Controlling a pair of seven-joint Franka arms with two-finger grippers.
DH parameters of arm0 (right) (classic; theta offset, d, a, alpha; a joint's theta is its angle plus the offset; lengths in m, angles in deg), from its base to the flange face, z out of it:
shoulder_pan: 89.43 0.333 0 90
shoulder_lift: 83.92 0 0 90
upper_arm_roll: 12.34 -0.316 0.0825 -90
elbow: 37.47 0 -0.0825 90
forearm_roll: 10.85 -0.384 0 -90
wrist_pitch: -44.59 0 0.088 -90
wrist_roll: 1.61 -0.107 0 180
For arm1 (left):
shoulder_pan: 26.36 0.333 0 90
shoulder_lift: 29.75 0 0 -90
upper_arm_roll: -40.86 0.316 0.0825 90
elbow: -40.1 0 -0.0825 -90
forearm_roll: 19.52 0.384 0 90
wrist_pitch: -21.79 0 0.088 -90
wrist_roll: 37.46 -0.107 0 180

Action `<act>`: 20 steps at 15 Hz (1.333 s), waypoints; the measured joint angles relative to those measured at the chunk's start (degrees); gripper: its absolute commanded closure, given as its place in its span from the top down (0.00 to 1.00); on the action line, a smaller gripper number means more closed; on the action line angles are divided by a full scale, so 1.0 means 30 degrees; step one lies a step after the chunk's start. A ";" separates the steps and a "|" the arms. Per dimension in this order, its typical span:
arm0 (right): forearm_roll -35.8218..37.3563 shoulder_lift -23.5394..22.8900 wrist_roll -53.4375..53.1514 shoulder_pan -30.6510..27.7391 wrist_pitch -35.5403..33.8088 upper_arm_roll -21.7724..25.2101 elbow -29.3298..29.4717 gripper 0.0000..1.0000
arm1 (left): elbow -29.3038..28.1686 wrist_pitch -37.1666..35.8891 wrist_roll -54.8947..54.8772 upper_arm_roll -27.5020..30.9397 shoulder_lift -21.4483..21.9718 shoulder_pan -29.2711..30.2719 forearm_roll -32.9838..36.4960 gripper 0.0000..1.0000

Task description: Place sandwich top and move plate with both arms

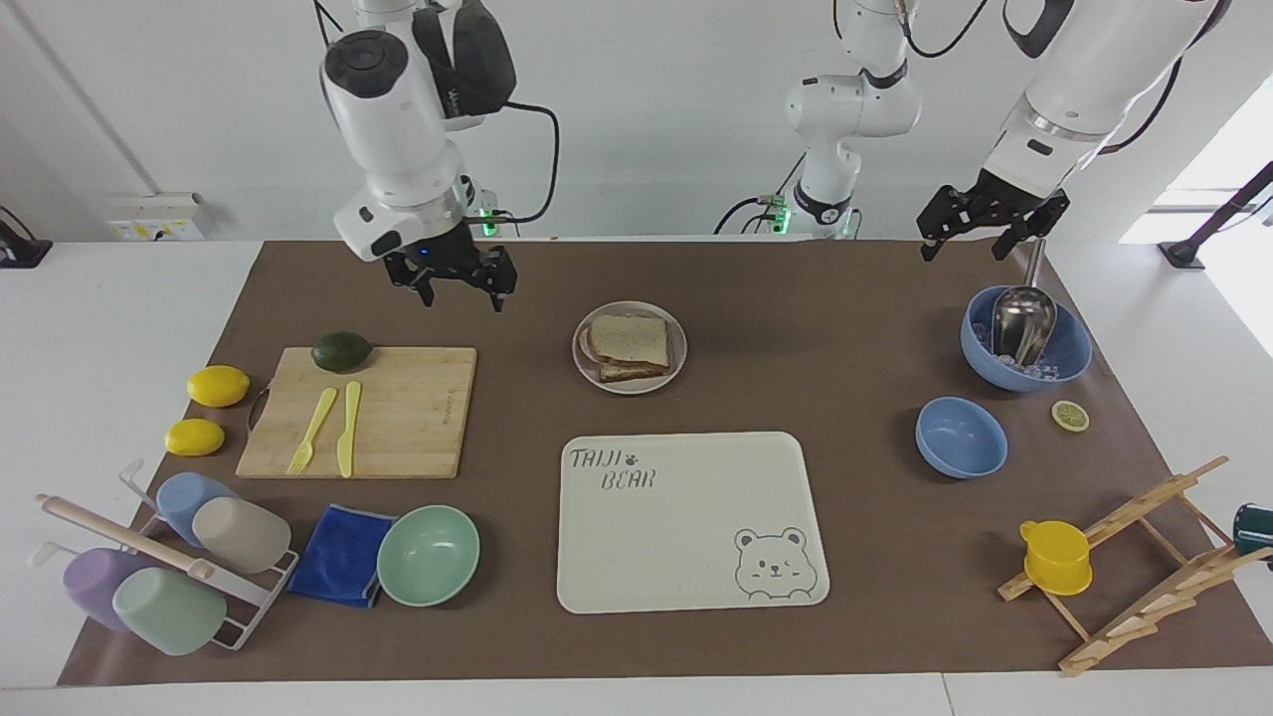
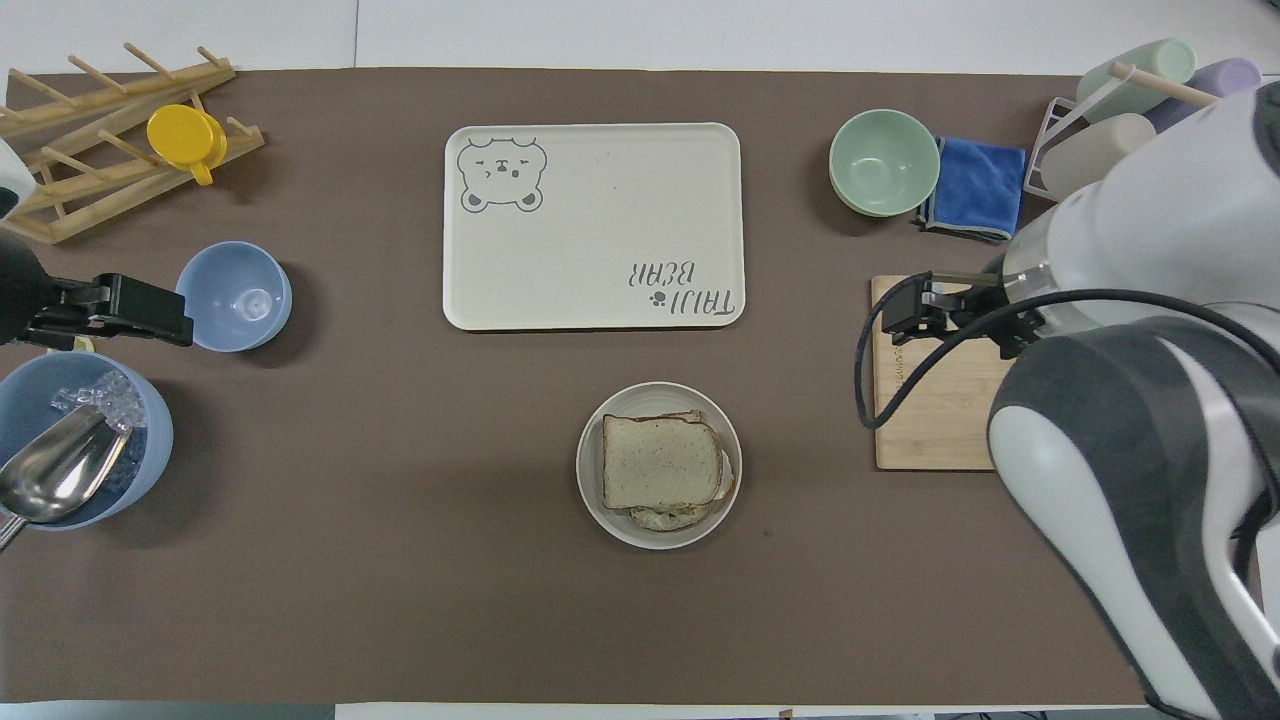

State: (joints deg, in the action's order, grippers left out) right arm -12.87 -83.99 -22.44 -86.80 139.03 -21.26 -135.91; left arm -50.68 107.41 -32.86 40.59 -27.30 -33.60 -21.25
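**Top slice seated on plate**

The top slice (image 1: 629, 337) lies on the sandwich (egg slice beneath) in the plate (image 1: 678, 350), near the robots. Right gripper (image 1: 453, 281) hangs over the counter (image 1: 796, 328), jaws open, empty. Left gripper (image 1: 980, 231) waits over a blue bowl (image 1: 1069, 353), jaws open, empty.

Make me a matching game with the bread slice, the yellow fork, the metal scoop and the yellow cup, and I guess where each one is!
Things:
1. sandwich top
2. yellow fork
3. metal scoop
4. yellow cup

Places:
A. in the big blue bowl with ice
B. on the wooden rack
C. on the plate, on top of the sandwich
D. on the cutting board, beside the knife

Pairs: 1-C, 2-D, 3-A, 4-B
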 measured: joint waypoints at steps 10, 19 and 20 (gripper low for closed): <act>-0.0018 -0.0512 0.3336 -0.0783 -0.3650 0.2136 0.2791 1.00 | 0.0000 0.0000 0.0000 0.0000 0.0000 0.0000 0.0000 1.00; 0.0115 0.0156 0.3867 0.0524 -0.3468 0.3420 0.2277 1.00 | 0.0000 0.0000 0.0000 -0.0175 0.0009 -0.0004 -0.0002 1.00; 0.0117 0.0154 0.3867 0.0524 -0.3435 0.3437 0.2246 1.00 | -0.0002 -0.0001 0.0000 -0.0173 0.0009 -0.0003 -0.0002 1.00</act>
State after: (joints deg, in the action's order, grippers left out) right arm -12.52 -83.53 -10.84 -85.23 128.73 -10.95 -129.17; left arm -50.68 107.41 -32.86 40.07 -27.27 -33.61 -21.25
